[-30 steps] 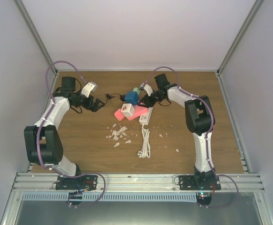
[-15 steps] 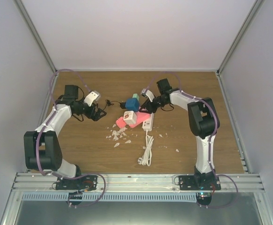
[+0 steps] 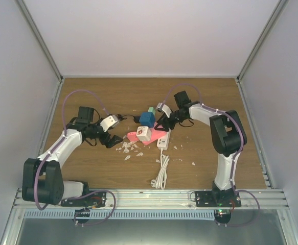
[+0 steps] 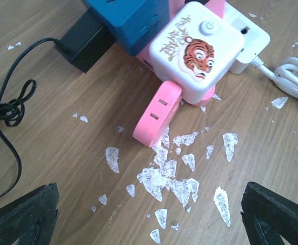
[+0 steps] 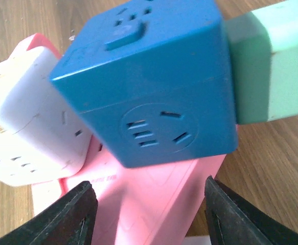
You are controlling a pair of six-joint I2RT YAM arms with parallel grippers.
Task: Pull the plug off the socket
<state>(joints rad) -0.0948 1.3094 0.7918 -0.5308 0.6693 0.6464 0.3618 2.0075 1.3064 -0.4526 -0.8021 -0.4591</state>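
My left gripper (image 4: 149, 217) hung with its fingers spread wide above white flakes (image 4: 164, 178) on the wooden table (image 4: 62, 153), near the end of the pink power strip (image 4: 156, 115). My right gripper (image 5: 146, 214) stood with fingers apart, gripping nothing, just before the blue cube socket (image 5: 149, 87). That socket sat on the strip, a mint-green plug (image 5: 271, 66) against its side.

A brown wood-grain table (image 3: 113, 92) sits boxed by plain white walls (image 3: 149, 35) and aluminium rails (image 3: 149, 195).
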